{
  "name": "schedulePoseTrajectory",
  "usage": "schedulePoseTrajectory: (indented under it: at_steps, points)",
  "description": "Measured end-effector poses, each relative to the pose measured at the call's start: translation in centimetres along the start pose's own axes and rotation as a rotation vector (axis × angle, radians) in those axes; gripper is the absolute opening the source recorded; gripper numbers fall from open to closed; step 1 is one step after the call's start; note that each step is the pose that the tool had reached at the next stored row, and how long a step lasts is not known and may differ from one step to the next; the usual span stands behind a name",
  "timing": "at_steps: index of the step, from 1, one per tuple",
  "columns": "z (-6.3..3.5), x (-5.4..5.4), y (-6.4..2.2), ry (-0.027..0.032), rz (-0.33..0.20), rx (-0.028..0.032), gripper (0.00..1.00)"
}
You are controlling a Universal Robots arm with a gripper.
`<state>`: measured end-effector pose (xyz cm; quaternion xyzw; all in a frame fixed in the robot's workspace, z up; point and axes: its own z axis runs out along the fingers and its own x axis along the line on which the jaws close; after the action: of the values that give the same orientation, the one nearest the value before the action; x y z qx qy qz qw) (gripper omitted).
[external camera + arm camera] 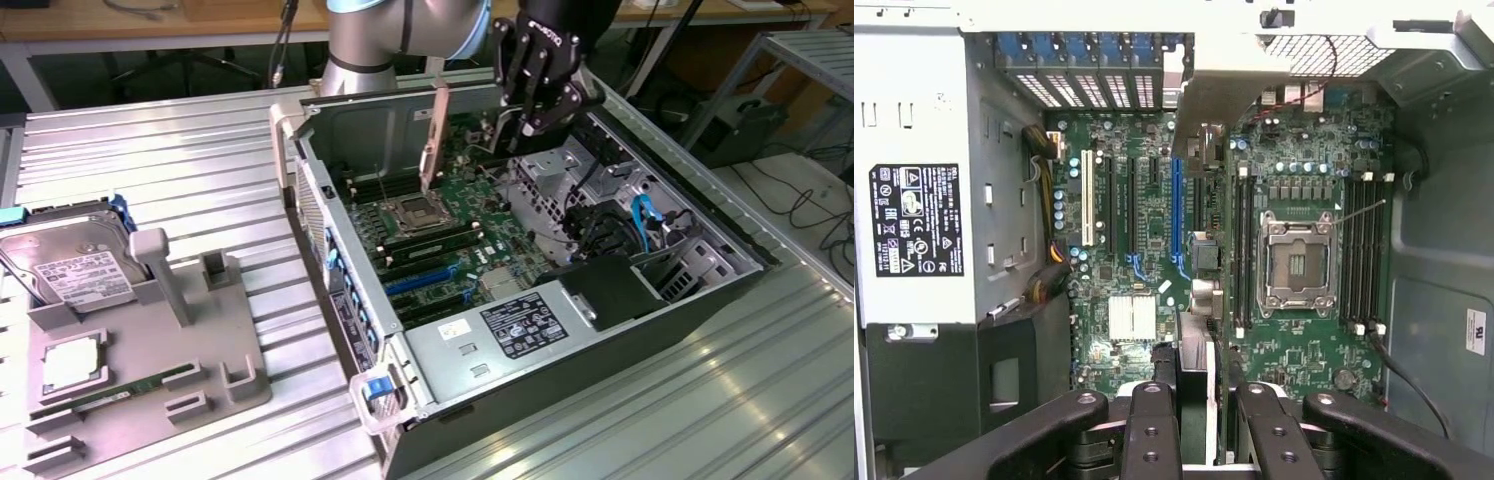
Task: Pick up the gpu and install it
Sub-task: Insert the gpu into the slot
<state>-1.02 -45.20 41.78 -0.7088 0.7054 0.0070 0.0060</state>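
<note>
in the wrist view the pincer (1196,420) sits nearest, its two black fingers (1152,430) closed on the top edge of the gpu (1194,300), a thin card seen edge-on that hangs upright between them over the motherboard (1144,250). the card's silver end bracket (1206,100) reaches toward the slotted back wall of the computer case (1444,250). beneath and just beside the card lie the expansion slots: a white one (1088,198), black ones, and a blue one (1177,205) closest to the card. past the card is the empty silver cpu socket (1296,263) with black memory slots on both sides of it. on the other side of the slots the grey power supply (914,180) carries a black label (915,220) with white print and certification marks too small to read. in the exterior view the same gpu (433,140) hangs upright above the open case (534,270), held by the pincer (514,130) with white lettering on its body that i cannot read. the power supply (521,340) there also shows its black label. on the exterior view's left, on the ribbed metal desk (160,160), a grey holder (147,340) keeps a silver hard drive (67,265) with a white label, unreadable, and a long green memory stick (114,390).
</note>
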Motion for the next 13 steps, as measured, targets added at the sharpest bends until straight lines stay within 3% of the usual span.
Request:
schedulePoseTrajectory:
  at_steps: [13]
  points:
    - [0.77, 0.29, 0.38, -0.0006, -0.003, 0.0105, 0.27]
